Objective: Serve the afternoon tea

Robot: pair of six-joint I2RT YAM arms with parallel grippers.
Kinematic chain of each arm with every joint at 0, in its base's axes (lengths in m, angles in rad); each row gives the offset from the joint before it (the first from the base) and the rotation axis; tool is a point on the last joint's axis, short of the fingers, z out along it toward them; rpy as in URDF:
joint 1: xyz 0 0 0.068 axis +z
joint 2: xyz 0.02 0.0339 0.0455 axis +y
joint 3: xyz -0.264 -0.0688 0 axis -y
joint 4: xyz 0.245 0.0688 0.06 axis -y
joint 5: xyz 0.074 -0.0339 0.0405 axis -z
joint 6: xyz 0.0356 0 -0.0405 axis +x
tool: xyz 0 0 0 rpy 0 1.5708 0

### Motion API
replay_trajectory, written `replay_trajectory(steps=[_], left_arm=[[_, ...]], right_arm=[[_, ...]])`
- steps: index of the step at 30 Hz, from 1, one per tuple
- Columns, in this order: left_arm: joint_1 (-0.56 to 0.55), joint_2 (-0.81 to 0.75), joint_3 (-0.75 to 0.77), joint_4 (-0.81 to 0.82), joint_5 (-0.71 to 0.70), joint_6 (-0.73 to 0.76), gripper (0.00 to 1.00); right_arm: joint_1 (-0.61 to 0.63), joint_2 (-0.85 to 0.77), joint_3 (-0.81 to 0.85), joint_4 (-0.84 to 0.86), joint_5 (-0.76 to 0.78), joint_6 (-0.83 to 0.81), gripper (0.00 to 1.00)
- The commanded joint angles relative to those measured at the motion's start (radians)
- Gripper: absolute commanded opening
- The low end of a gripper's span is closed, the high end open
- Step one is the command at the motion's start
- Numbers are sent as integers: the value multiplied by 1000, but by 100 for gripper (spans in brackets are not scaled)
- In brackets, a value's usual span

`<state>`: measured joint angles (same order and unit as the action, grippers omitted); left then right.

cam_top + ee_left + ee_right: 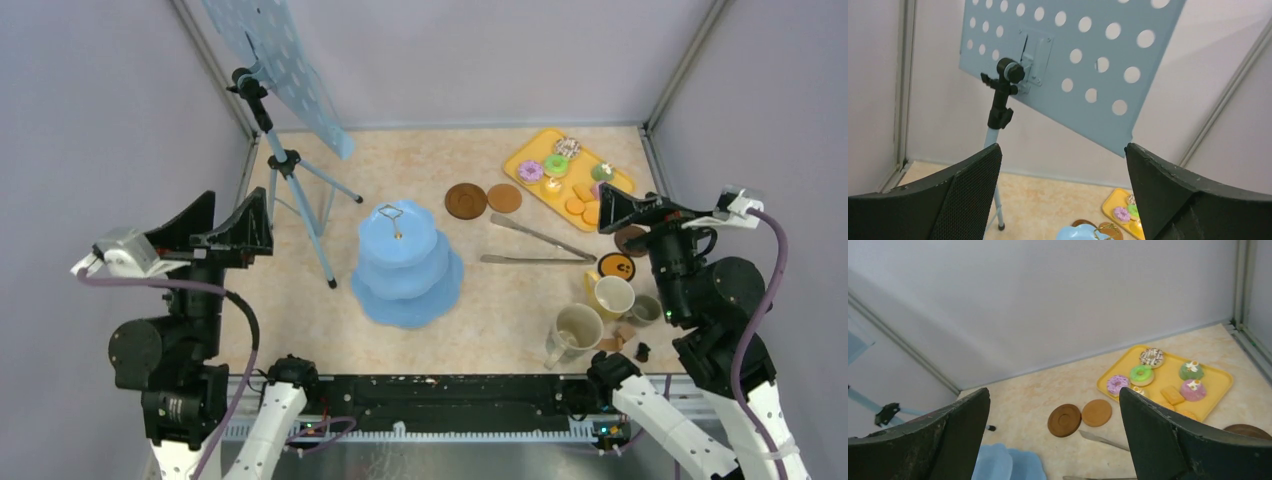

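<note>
Tea things sit right of the pale blue three-tier stand (405, 262); both my claws are spread apart, holding nothing.

The small colourful donuts (545, 167), cupcakes (602, 172) and orange biscuits (577, 201) lie on the flat yellow tray (521, 153), far right of the stand. Two round brown coasters (466, 200) rest on the worktop (500, 300) between tray and stand. The metal tongs (540, 245) lie right of the stand. The big beige mug (577, 328), yellow mug (612, 296) and small grey mug (645, 309) cluster near right of it. My left claw (1063, 150) hangs left of it, my right claw (1054, 390) right.
</note>
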<state>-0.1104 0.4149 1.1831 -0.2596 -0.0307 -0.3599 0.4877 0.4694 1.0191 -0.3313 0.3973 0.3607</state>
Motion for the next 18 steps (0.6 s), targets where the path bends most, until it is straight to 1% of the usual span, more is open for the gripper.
replay_trajectory(steps=[1, 4, 6, 9, 12, 13, 15, 18], left_arm=[[6, 77, 38, -103, -38, -20, 99], [6, 101, 35, -162, -39, -12, 99], [6, 115, 27, -194, -28, 1, 99], [6, 130, 6, -242, -13, 24, 99], [6, 133, -32, -281, 17, 46, 99], [6, 131, -46, -291, 24, 52, 99], [6, 119, -86, -308, 84, 59, 99], [5, 87, -176, -302, 163, 68, 99]], right_arm=[[-11, 59, 68, -129, 148, -2, 99], [-11, 108, 81, -207, 193, -33, 99], [-11, 148, 84, -235, 187, -69, 99], [-10, 206, 83, -249, 83, -151, 99], [-11, 294, 91, -271, -76, -226, 99], [-11, 329, 95, -282, -104, -238, 99], [-11, 410, 103, -296, -140, -268, 98], [-11, 547, 131, -318, -167, -320, 95]])
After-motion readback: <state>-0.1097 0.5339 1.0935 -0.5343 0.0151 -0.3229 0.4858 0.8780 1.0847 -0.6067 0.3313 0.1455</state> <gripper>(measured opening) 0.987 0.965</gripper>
